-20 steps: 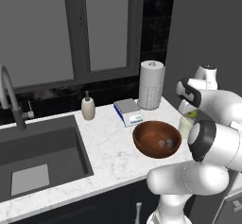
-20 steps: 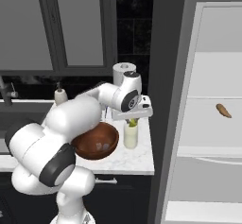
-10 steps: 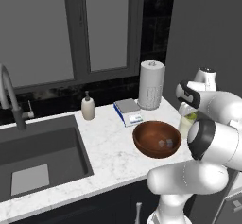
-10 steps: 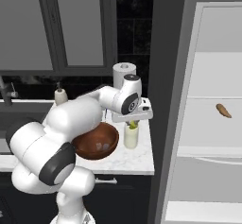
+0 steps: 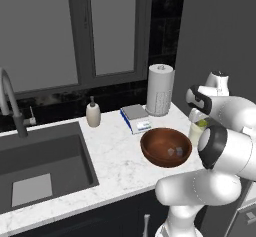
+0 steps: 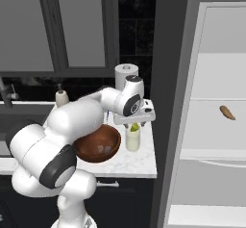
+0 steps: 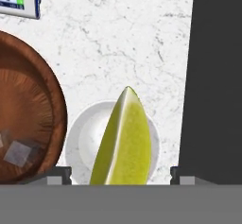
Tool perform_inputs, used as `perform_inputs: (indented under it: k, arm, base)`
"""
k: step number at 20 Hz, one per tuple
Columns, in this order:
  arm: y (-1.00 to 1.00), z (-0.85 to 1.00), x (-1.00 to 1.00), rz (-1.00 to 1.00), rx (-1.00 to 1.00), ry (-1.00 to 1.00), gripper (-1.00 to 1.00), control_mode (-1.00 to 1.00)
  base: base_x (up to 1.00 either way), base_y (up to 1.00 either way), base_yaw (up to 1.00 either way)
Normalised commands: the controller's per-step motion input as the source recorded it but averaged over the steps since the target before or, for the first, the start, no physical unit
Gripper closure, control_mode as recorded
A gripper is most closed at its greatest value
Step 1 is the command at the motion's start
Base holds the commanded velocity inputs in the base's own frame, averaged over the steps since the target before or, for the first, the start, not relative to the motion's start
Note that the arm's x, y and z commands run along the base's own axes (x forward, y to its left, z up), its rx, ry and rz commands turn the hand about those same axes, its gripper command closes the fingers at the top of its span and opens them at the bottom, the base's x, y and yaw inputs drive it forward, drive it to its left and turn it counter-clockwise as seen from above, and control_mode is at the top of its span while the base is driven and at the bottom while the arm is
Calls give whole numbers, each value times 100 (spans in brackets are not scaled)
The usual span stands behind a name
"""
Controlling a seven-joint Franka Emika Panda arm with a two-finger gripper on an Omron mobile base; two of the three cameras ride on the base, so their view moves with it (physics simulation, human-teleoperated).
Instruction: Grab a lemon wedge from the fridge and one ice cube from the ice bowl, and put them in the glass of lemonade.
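While gripper (image 6: 135, 124) gapes wide, lemon wedge (image 7: 124, 140) over glass of lemonade (image 6: 133, 137) — ice bowl (image 6: 97, 144) adj.

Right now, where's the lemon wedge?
The lemon wedge sits directly over the glass of lemonade, below the gripper, right of the ice bowl.

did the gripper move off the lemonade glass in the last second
No. In the right base view the gripper stays right over the glass of lemonade, beside the ice bowl. Only its jaws spread, with the lemon wedge between them.

Dark window (image 5: 107, 28) above marble counter (image 5: 112, 156)
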Motion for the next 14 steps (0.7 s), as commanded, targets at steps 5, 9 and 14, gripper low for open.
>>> perform_inputs:
  k: [5, 9, 14]
  arm:
    - [0, 2, 0, 0, 0, 1, -100, -100]
    - [0, 21, 0, 0, 1, -1, -100, -100]
    - [0, 24, 0, 0, 3, -6, -100, -100]
  base:
    - [0, 0, 0]
    - [0, 0, 0]
    - [0, 0, 0]
